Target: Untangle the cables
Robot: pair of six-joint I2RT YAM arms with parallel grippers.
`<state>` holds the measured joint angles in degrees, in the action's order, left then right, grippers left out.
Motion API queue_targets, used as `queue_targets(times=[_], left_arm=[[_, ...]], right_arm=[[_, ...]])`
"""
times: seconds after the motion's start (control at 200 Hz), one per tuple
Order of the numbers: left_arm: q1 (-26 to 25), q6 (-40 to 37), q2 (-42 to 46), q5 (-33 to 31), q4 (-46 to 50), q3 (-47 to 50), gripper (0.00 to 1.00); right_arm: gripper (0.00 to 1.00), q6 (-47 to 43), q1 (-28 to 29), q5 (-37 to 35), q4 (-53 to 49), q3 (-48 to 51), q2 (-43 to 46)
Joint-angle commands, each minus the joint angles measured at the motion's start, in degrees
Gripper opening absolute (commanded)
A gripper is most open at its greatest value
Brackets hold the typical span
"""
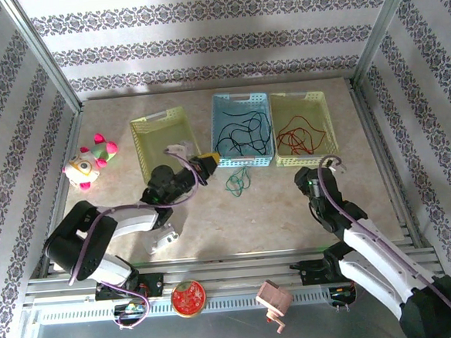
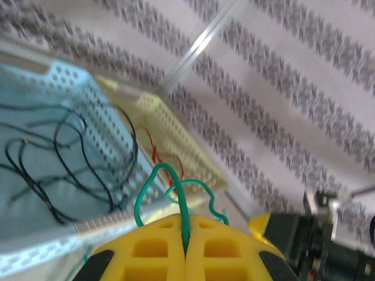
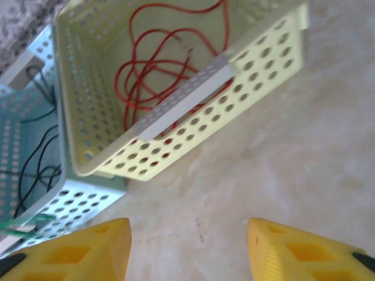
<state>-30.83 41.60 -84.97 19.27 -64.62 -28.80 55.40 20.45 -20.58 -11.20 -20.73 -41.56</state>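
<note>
Three plastic baskets stand in a row at the far side of the table [image 1: 268, 220]: a left-hand yellow basket [image 1: 140, 144], a blue basket [image 1: 240, 97] in the middle and a right-hand yellow basket [image 1: 302, 96]. The black cables [image 1: 244, 131] lie looped inside the blue basket, and the red cables [image 3: 140, 88] lie tangled inside the right-hand yellow one.

The left gripper [image 2: 186, 243] is just beside the near left corner of the blue basket. Its yellow fingers are pressed together and pinch a green cable [image 2: 182, 205], which rises out of the seam between them and curls into loose loops above. In the top view more green cable lies in a small heap on the table, just in front of the blue basket's near wall. That perforated wall stands between the pinched strand and the black cables behind it.

The right gripper [image 3: 187, 246] hangs over bare table in front of the right-hand yellow basket with its fingers spread apart and nothing between them. The basket's near wall and grey handle strip face it, with the red cables behind them. A bit of green shows at the blue basket's near corner in this wrist view.

Off to the left, close to the left-hand yellow basket, lies a plush toy [image 1: 90, 163]. A red round thing [image 1: 188, 298] and a pinkish block [image 1: 272, 299] sit on the near rail between the two arm bases. Patterned walls close in the table.
</note>
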Motion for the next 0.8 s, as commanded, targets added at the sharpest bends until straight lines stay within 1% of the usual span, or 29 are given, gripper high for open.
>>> queue_targets(times=[0.0, 0.105, 0.18, 0.235, 0.36, 0.425, 0.49, 0.53, 0.595, 0.66, 0.795], left_arm=[[4.67, 6.88, 2.74, 0.29, -8.89, 1.23, 0.0], [9.37, 8.85, 5.99, -0.19, -10.15, 1.85, 0.0], [11.93, 7.15, 9.93, -3.11, -5.35, 2.61, 0.0], [12.61, 4.0, 14.22, -9.41, 1.51, 3.4, 0.0], [12.8, -2.57, 25.17, -26.28, 17.59, 5.41, 0.0], [12.8, -3.91, 30.52, -34.46, 23.57, 6.83, 0.0], [12.77, -4.73, 34.77, -39.69, 27.1, 8.45, 0.0], [12.86, -5.35, 36.62, -40.8, 29.78, 8.67, 0.0], [12.86, -6.09, 37.86, -40.37, 32.96, 8.78, 0.0], [12.82, -5.16, 37.79, -39.5, 33.11, 9.6, 0.0], [12.81, -3.07, 35.3, -39.7, 31.32, 10.9, 0.0]], right_arm=[[0.55, 2.6, -1.05, -2.82, -2.63, 0.69, 2.06], [0.55, 1.76, -1.37, -2.02, -2.81, 0.64, 1.89], [0.56, 0.53, -1.46, -0.22, -1.42, 0.69, 0.65], [0.56, -0.38, -1.46, 1.45, -0.69, 0.57, -0.78], [0.56, -2.38, -1.18, 5.02, 0.63, -0.83, -4.61], [0.56, -3.21, -0.94, 6.11, 1.78, -0.98, -6.15], [0.56, -3.47, -0.77, 6.76, 2.92, -0.98, -7.22], [0.56, -3.61, -0.67, 7.11, 3.63, -0.89, -7.76], [0.56, -3.84, -0.58, 7.68, 4.52, -1.06, -8.73], [0.56, -4.29, -0.43, 8.08, 5.11, -1.61, -9.74], [0.56, -5.54, 0.09, 8.95, 5.75, -3.11, -11.29]])
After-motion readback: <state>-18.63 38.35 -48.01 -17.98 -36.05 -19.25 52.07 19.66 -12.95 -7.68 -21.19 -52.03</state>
